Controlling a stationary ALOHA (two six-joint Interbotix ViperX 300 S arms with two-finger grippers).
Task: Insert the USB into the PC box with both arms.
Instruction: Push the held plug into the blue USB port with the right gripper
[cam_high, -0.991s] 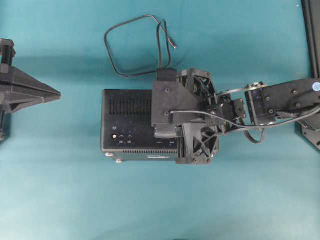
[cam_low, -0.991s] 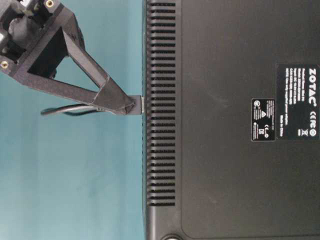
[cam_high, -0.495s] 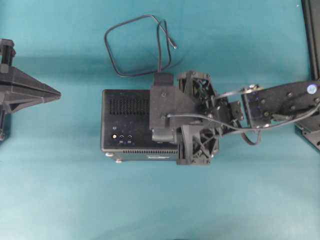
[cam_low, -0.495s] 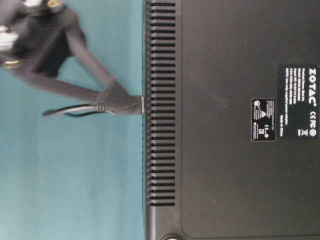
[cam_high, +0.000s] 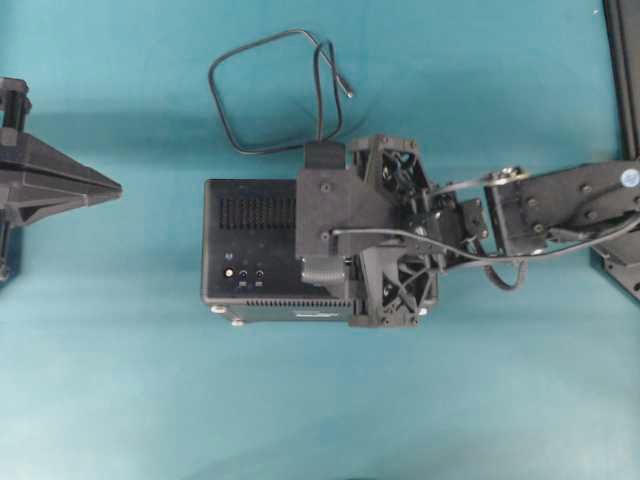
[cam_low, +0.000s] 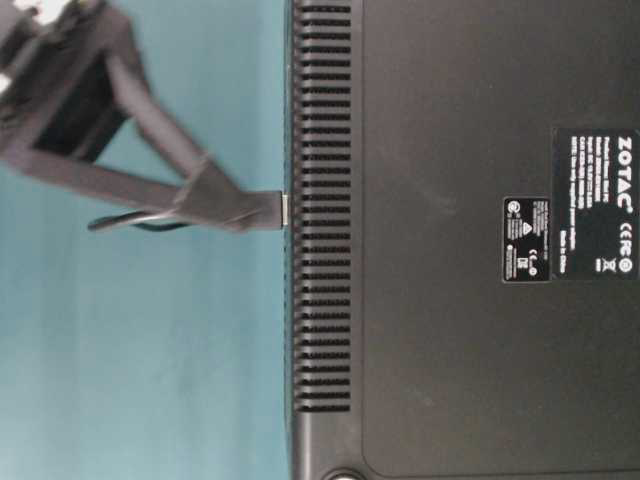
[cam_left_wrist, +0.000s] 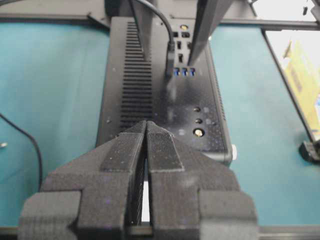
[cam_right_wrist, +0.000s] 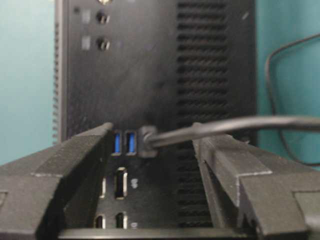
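The black PC box (cam_high: 250, 245) stands in the middle of the teal table, its port face up. The USB plug (cam_right_wrist: 146, 141) sits in the port beside two blue ports (cam_right_wrist: 123, 142), and its thin black cable (cam_high: 262, 95) loops behind the box. My right gripper (cam_right_wrist: 152, 131) is open over the box. Its fingers (cam_left_wrist: 202, 30) stand on either side of the plug (cam_left_wrist: 170, 62) without touching it. At table level the plug (cam_low: 283, 208) meets the box (cam_low: 450, 240). My left gripper (cam_high: 110, 187) is shut and empty, left of the box; its tips (cam_left_wrist: 146, 125) point at the box.
A black frame rail (cam_high: 625, 60) runs down the far right edge. A yellow object (cam_left_wrist: 305, 75) lies beyond the table on the right in the left wrist view. The cable's free end (cam_high: 348, 92) rests on the cloth behind the box.
My right gripper has opened and let go of the USB plug, which stays in the port. The right wrist shifted slightly. The left arm has not moved.
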